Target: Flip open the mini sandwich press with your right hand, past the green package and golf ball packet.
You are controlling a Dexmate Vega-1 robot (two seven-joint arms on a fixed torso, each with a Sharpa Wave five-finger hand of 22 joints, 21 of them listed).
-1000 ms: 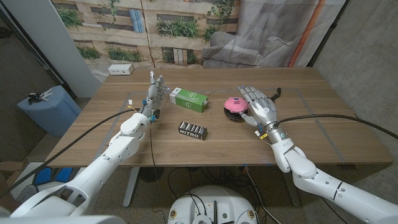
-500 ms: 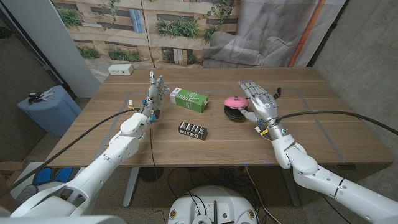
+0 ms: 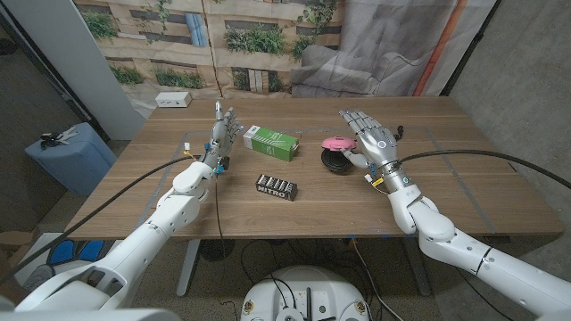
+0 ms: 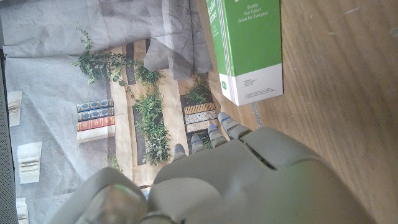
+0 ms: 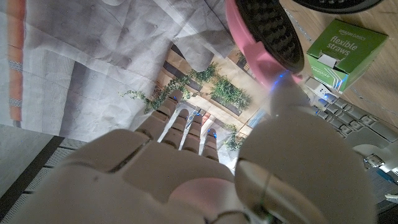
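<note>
The mini sandwich press (image 3: 336, 152) sits on the surface at 3 o'clock from the green package (image 3: 270, 143), pink lid partly raised. The right hand (image 3: 367, 143), fingers spread, props the lid with its thumb. The left hand (image 3: 223, 135) stands upright, fingers apart, holding nothing.

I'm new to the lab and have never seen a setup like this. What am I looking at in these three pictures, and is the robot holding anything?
It is a two-armed robot with humanlike hands at a wooden table. One picture looks down from its head; the other two come from cameras on each wrist, so they appear turned. On the table lie a green package, a black golf ball packet and a small sandwich press. The right hand is at the press, its thumb under the raised pink lid. The left hand holds nothing, fingers apart.
</note>
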